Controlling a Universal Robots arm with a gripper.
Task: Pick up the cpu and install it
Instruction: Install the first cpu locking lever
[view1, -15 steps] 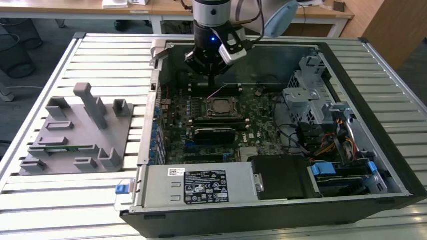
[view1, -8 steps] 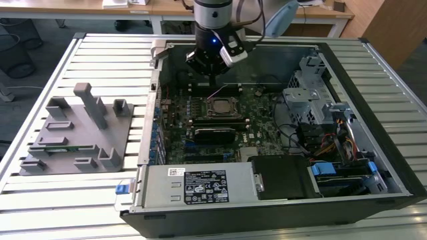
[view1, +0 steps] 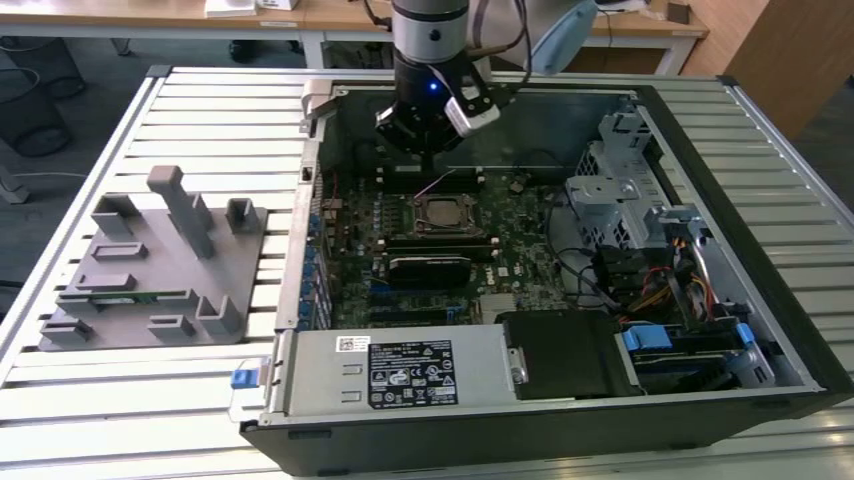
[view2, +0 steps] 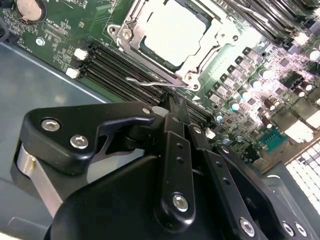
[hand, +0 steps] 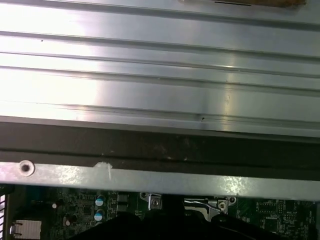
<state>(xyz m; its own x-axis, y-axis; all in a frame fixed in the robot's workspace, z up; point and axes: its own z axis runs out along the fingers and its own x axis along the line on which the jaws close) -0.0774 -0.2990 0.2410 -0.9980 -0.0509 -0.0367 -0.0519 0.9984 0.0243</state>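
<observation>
The cpu (view1: 441, 212) lies flat in the socket in the middle of the motherboard, inside the open computer case. In the second wrist view its silver top, the cpu (view2: 172, 32), sits inside the metal socket frame (view2: 200, 55). The socket's thin wire lever (view2: 150, 82) is raised, slanting up from the frame's corner over the memory slots. My gripper (view1: 427, 162) hangs just behind the socket, towards the case's back wall. Its black fingers meet at the tip, and the gripper (view2: 171, 105) is shut with nothing held, right at the lever.
A grey fixture (view1: 160, 260) with a green memory stick (view1: 147, 295) stands on the slatted table at the exterior view's left. Inside the case are the power supply (view1: 387, 370), a drive cage (view1: 621, 190) and cables. The case's back wall (hand: 160, 145) is close behind the gripper.
</observation>
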